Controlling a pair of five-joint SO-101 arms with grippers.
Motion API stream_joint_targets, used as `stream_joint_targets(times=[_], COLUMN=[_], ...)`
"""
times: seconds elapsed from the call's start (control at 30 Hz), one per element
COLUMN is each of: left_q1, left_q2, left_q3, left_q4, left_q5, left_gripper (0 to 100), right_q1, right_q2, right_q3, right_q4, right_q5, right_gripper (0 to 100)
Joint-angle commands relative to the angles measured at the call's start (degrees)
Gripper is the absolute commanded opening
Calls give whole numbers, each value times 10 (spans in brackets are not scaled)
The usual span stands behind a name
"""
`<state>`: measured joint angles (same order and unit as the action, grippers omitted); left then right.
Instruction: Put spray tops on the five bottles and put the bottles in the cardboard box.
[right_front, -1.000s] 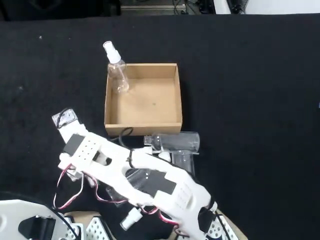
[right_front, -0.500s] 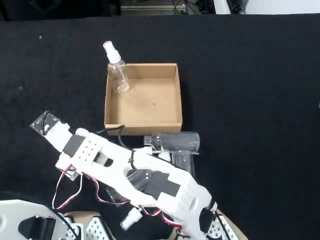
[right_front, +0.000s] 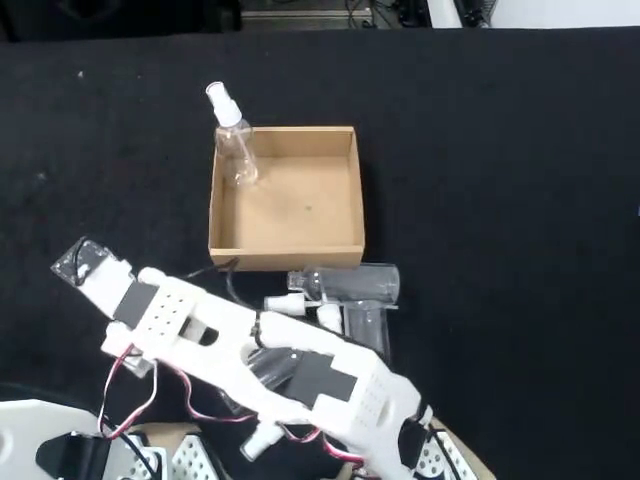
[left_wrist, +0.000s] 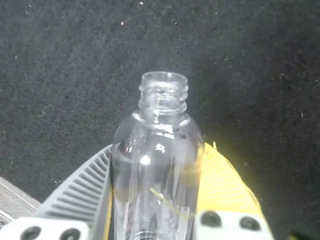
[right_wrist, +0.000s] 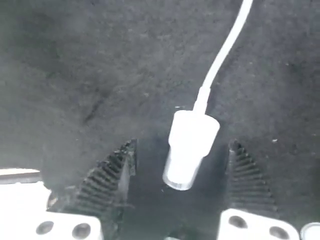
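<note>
The step in hand looks like capping: one claw has a bottle ready and the other is set over a spray top, not yet gripping it

The right claw (right_wrist: 182, 145) is wide open, with a toothed finger on either side of the spray top (right_wrist: 189, 150) and a clear gap on both sides, so it touches nothing. The spray top lies on the black cloth (right_wrist: 75, 60) with its thin tube (right_wrist: 225, 45) pointing away from the claw

The left claw (left_wrist: 159, 147) is closed around the body of a clear bottle (left_wrist: 160, 170), grey finger on one side and yellow on the other. The threaded neck is bare and sticks out past the fingertips

Next, I judge, the right claw must close squarely on the spray top and lift it. The tube then has to go down the open neck before the cap can be seated, which calls for careful lining up

Farther out, an arm (right_front: 250, 350) stretches across the near part of the table. Beyond it two uncapped bottles (right_front: 350, 283) lie just in front of the cardboard box (right_front: 285, 258). At the box's far corner a capped bottle (right_front: 237, 150) leans with its top over the rim
</note>
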<state>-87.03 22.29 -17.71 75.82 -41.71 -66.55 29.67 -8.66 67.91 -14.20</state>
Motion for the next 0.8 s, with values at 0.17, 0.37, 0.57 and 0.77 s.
stream_joint_targets(times=[0.17, 0.37, 0.57, 0.77], left_q1=[-4, -4, -6, 1], left_q2=[-14, -14, -15, -56], left_q3=[-38, -38, -39, -39], left_q4=[-3, -3, -3, 81], left_q5=[2, 2, 2, 6], left_gripper=[29, 29, 29, 30], right_q1=[5, 11, 25, 77], right_q2=[12, 25, -36, -182], right_q3=[12, 15, 11, 44], right_q4=[-62, -60, -31, 14], right_q5=[-25, -15, 37, 55], right_gripper=[132, 35, 10, 11])
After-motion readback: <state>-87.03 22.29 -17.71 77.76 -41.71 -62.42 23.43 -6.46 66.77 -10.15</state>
